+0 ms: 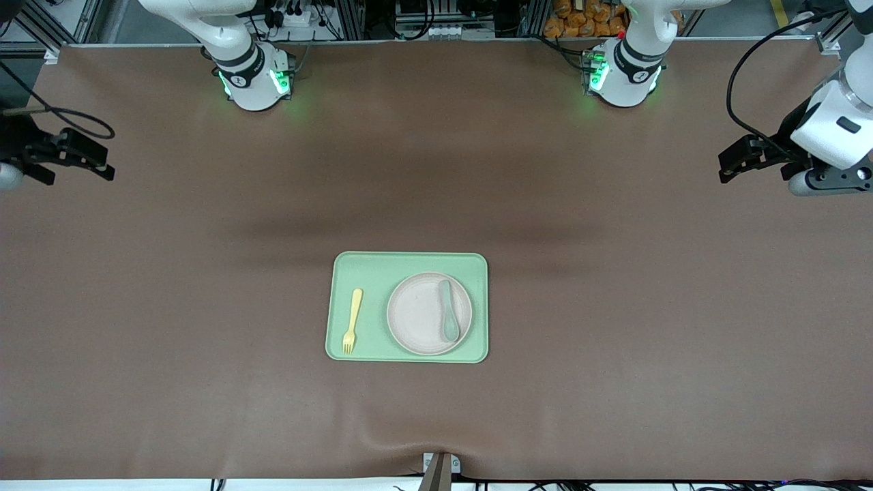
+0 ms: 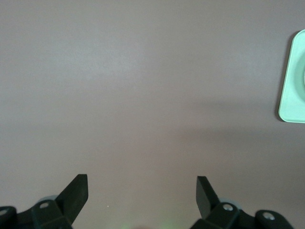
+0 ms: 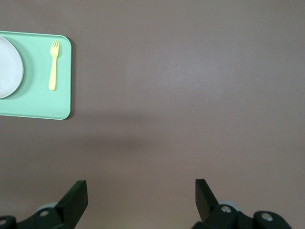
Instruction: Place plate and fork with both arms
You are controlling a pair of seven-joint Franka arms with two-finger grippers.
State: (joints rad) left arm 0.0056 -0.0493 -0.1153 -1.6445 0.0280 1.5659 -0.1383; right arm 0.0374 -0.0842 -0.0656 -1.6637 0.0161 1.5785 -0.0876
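The pale beige-pink plate (image 1: 429,314) lies on the light green tray (image 1: 368,273), toward the left arm's end of it, with a grey-green spoon (image 1: 449,312) resting on it. The pale yellow fork (image 1: 352,320) lies on the tray beside the plate, toward the right arm's end. The right wrist view shows the fork (image 3: 53,64), part of the plate (image 3: 8,67) and the tray (image 3: 43,102). My left gripper (image 1: 728,166) is open and empty over the table's left-arm end. My right gripper (image 1: 102,166) is open and empty over the right-arm end. Both are well away from the tray.
The brown table mat (image 1: 204,307) surrounds the tray. The two arm bases (image 1: 256,82) (image 1: 620,75) stand at the table's edge farthest from the front camera. A small bracket (image 1: 440,467) sits at the nearest edge. The left wrist view shows a tray corner (image 2: 293,81).
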